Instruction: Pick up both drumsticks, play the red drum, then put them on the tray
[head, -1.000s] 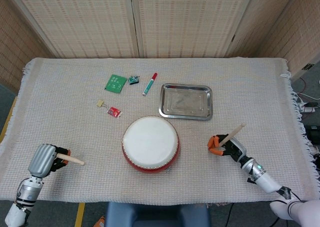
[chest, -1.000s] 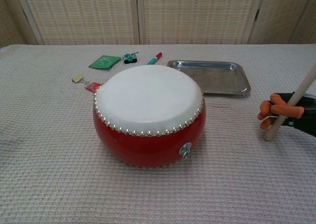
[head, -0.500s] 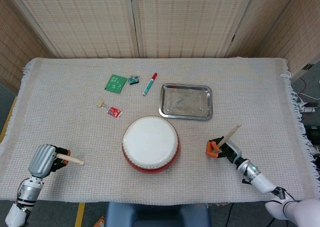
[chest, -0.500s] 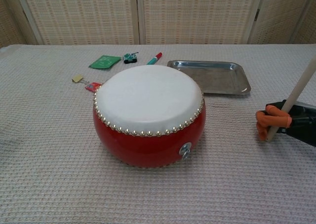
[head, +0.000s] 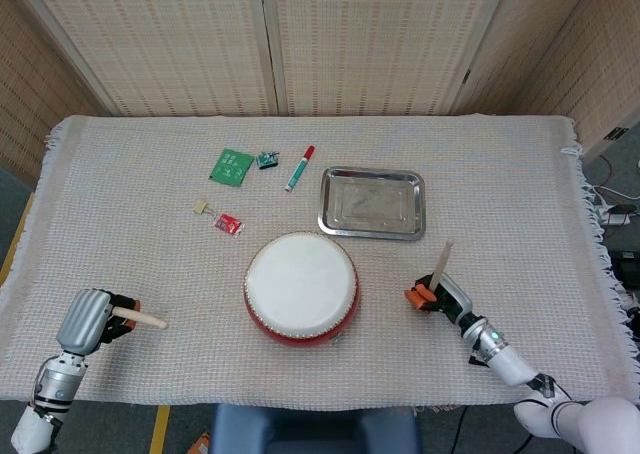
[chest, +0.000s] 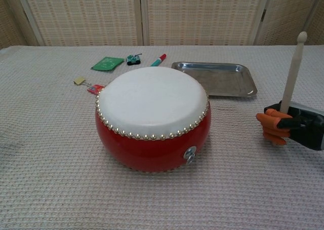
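**Both sticks in hand, drum between them, tray bare**

My right hand [chest: 283, 126] sits low over the cloth to the right of the red drum [chest: 153, 117], well apart from it. Its orange-tipped fingers [chest: 267, 119] are wrapped around the lower end of a drumstick [chest: 292, 74], which stands nearly upright with its rounded tip at the top. From the head view the same stick leans only slightly.

My left hand [head: 92, 318] rests near the front left corner of the table [head: 130, 234], well apart from the drum. It grips the second drumstick [head: 143, 319], which lies close to level and points right, toward the drum. The chest view does not show this hand.

The drum stands upright on the woven cloth near the front middle, white skin upward. The metal tray [head: 372, 203] lies just behind it and a little to the right, not touching it.

Behind and left of the drum lie a green card [head: 231, 165], a small green toy [head: 267, 159], a red-capped marker [head: 299, 168], a small clip [head: 203, 207] and a red tag [head: 229, 224].
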{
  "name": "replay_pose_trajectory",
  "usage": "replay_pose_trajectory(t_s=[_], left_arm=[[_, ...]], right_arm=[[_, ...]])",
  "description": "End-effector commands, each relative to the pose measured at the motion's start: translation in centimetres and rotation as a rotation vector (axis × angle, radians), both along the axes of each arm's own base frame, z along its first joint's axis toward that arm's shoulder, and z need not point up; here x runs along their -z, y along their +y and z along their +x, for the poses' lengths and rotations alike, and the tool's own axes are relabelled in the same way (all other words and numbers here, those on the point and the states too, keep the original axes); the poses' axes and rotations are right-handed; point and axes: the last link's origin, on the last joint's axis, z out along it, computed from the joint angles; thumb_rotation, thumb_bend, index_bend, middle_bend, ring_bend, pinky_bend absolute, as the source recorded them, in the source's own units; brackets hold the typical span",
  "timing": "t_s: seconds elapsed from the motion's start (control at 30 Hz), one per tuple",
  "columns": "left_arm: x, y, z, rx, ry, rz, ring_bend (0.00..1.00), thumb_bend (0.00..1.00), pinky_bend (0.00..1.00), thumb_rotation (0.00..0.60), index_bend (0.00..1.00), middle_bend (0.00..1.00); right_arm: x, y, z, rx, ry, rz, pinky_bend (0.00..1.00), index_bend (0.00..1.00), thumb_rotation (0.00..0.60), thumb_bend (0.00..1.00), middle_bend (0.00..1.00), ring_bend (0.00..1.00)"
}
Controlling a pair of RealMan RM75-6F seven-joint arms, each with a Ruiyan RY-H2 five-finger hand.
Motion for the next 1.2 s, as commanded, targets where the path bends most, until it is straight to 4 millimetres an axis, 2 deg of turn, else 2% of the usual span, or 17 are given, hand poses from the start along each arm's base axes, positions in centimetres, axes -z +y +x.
replay_pose_trajectory(t_s=[0.03,0.33,0.57,0.83,0.93,1.03,1.2], left_arm=[[0.0,0.0,-0.1,-0.002,-0.001,0.001,1.0,0.62,1.0,0.6,1.0,1.0],[0.0,0.1,-0.3,-0.008,0.004,-0.002,1.0,0.62,1.0,0.6,1.0,1.0],[-0.2,0.5,-0.3,0.005,0.025,-0.005,1.0,0.62,1.0,0.6,1.0,1.0],[-0.2,0.8,0.3,0.036,0.039,-0.011,1.0,0.62,1.0,0.6,1.0,1.0],[-0.1,1.0,0.6,0.056,0.059,-0.02,1.0,0.62,1.0,0.6,1.0,1.0],[-0.2,1.3,1.3,0.086,0.075,-0.02,1.0,0.62,1.0,0.6,1.0,1.0],[-0.5,2.4,2.9,0.14,0.105,-0.025,1.0,0.62,1.0,0.6,1.0,1.0]], right_arm=[[0.0,-0.1,0.3,-0.002,-0.004,-0.025,0.99,1.0,0.6,0.61,1.0,1.0],[-0.5,-0.3,0.6,-0.056,0.046,-0.065,1.0,1.0,0.6,0.79,1.0,1.0],[-3.1,-1.4,1.6,-0.256,0.403,-0.094,1.0,1.0,0.6,0.88,1.0,1.0],[-8.2,-1.3,4.2,-0.529,0.941,-0.014,1.0,1.0,0.6,0.9,1.0,1.0],[-9.9,-1.4,5.4,-0.592,1.067,0.008,1.0,1.0,0.6,0.9,1.0,1.0],[-11.6,-2.1,6.7,-0.651,1.203,-0.041,1.0,1.0,0.6,0.89,1.0,1.0],[-12.9,-3.3,9.2,-0.657,1.29,-0.113,1.0,1.0,0.6,0.87,1.0,1.0]])
